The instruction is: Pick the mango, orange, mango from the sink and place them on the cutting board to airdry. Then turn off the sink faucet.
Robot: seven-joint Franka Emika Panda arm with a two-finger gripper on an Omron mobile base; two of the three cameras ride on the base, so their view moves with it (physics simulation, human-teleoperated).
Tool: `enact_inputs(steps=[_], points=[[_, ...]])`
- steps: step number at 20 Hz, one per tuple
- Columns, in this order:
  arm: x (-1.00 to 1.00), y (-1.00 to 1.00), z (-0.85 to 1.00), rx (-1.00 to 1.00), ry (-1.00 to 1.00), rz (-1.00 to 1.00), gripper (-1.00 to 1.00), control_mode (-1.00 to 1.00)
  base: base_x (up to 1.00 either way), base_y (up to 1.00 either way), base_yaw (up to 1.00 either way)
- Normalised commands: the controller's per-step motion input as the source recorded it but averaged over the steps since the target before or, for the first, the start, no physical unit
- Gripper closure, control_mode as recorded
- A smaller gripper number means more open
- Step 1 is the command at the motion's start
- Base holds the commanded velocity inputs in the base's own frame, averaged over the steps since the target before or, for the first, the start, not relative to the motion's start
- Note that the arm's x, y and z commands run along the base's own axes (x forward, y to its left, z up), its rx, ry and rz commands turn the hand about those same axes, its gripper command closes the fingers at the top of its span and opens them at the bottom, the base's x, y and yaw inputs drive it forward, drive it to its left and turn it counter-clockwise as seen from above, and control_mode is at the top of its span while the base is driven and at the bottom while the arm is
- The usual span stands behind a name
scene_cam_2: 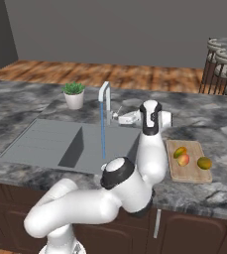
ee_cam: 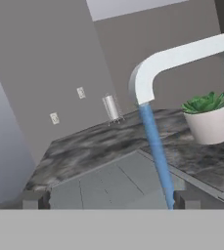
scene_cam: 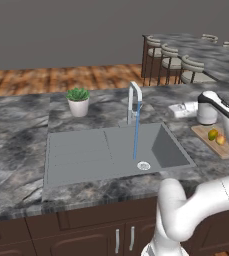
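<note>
Water runs from the sink faucet [scene_cam: 134, 100] [scene_cam_2: 104, 94] [ee_cam: 182, 56] into the grey sink [scene_cam: 86, 155] [scene_cam_2: 40, 141] [ee_cam: 113, 183], where no fruit shows. On the cutting board [scene_cam_2: 187, 171] [scene_cam: 202, 131], right of the basin, lie a green-and-orange mango [scene_cam_2: 180, 152] [scene_cam: 212, 134], the orange [scene_cam_2: 184, 159] [scene_cam: 221, 140] and an olive-yellow mango [scene_cam_2: 204, 162]. My gripper [scene_cam_2: 120, 118] [scene_cam: 178, 110] [ee_cam: 111, 199] hovers above the counter just right of the faucet, pointing at it. It is open and holds nothing.
A potted plant [scene_cam: 78, 101] [scene_cam_2: 74, 95] [ee_cam: 209, 117] stands behind the sink, left of the faucet. Bar stools [scene_cam: 173, 60] line a far counter at the back right. My own arm rises over the front counter edge, between the sink and the board.
</note>
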Motion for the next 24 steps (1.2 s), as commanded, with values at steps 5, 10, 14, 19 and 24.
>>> enact_inputs(steps=[5,10,14,19,24], points=[[0.53,0.06,0.0,0.0,0.02,-0.02,-1.0,-1.0,0.0,0.0,0.0],[0.43,0.08,0.04,0.0,0.06,-0.05,-1.0,-1.0,0.0,0.0,0.0],[0.43,0.01,-0.02,0.0,0.11,-0.08,-1.0,-1.0,0.0,0.0,0.0],[0.37,0.01,-0.19,0.0,0.13,-0.09,-1.0,-1.0,0.0,0.0,0.0],[0.24,0.03,-0.48,0.0,0.04,-0.05,-1.0,-1.0,0.0,0.0,0.0]])
